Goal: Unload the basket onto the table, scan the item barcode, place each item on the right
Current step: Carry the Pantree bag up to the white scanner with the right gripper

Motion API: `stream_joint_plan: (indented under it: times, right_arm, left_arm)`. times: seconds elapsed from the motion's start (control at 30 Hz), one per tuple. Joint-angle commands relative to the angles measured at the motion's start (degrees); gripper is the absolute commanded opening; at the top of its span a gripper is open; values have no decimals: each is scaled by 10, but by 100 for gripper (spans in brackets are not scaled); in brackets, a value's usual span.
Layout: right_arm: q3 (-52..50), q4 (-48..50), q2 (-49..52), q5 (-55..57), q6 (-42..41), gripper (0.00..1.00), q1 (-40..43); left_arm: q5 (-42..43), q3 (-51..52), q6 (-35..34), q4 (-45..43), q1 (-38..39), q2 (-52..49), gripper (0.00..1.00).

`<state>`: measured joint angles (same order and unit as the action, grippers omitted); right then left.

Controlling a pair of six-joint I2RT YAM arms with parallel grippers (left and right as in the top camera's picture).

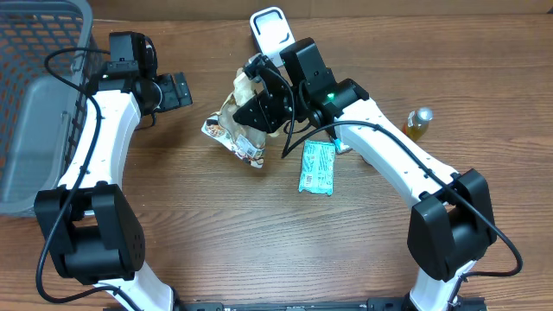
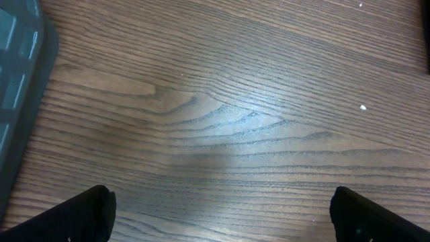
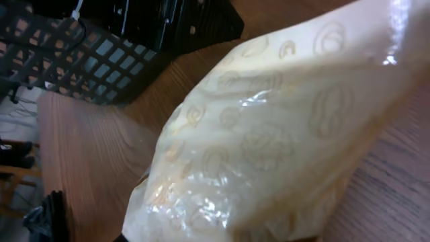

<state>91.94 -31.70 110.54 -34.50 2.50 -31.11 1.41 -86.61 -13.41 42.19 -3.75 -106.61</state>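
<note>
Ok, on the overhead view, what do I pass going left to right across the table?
basket → left gripper → snack bag → teal packet → small bottle

Both arms are built of smooth white link shells joined by bulky black joint housings. Thin black cables loop along the left arm [image 1: 108, 130] and the right arm [image 1: 393, 155]. A small green light [image 1: 329, 95] glows on the right arm's black wrist block. The left gripper [image 1: 181, 89] is matte black with blunt fingers [image 2: 87, 215].
</note>
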Motion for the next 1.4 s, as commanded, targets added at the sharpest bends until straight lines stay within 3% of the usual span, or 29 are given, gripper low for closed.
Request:
stream_joint_plan:
  times: [0.0,0.27,0.6,0.77,1.1,1.37]
  right_arm:
    - [23,5,-14,37,81,8,-1]
    - [123,-6,-15,105,121,4,-2]
    - [150,75,-5,274,293,4,-4]
    - [150,145,26,364,328,4,-4]
    - [150,291,98,405,346,4,-4]
    - [150,411,167,409,435,4,5]
  left_arm:
    - [-5,-5,-5,0,4,5,100]
    - [-5,-5,-5,0,4,5,100]
    - [-5,-5,-5,0,4,5,100]
    - [-5,-5,-5,0,5,5,100]
    - [-5,-5,-5,0,5,5,100]
    - [-5,-5,-5,0,5,5,100]
